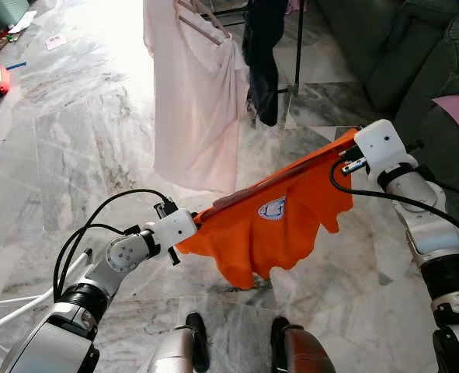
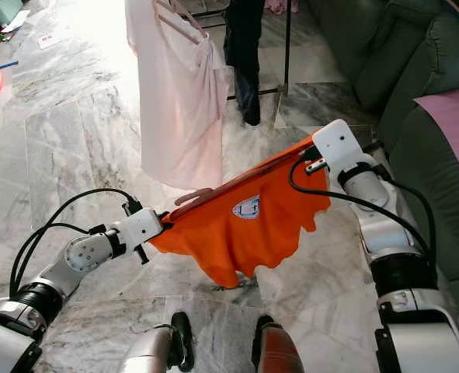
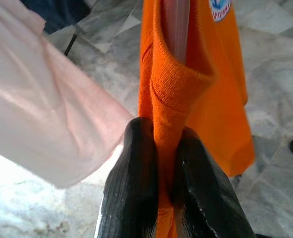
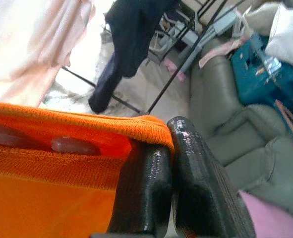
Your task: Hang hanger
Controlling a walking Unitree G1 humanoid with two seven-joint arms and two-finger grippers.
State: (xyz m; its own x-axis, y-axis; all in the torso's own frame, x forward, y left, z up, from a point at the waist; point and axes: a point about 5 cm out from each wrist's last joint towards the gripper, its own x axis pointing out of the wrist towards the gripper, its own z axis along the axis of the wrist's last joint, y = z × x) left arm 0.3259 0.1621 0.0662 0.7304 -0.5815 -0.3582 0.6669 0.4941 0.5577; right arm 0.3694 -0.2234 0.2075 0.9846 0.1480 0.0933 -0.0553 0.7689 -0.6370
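Left wrist view shows the left gripper (image 3: 165,163) with its two black fingers (image 3: 131,188) pressed together on a fold of the bright orange knit shirt with a round white-and-blue badge (image 3: 205,74), and a pale translucent pink plastic hanger (image 3: 177,25) runs inside the collar just beyond the grip. In the right wrist view the right gripper (image 4: 168,163) is likewise clamped on the other edge of the orange cloth, the hanger's bar showing under the fabric beside it. From the head views, the shirt is stretched between the two grippers, its right end higher than its left, hanging free above the grey-veined white marble floor (image 1: 81,140). Ahead, a pale pink shirt (image 1: 194,101) and a dark navy garment (image 1: 264,54) hang from a black metal clothes rack (image 1: 299,47). A dark green sofa (image 1: 415,54) with a pink cushion (image 1: 458,109) stands to the right.
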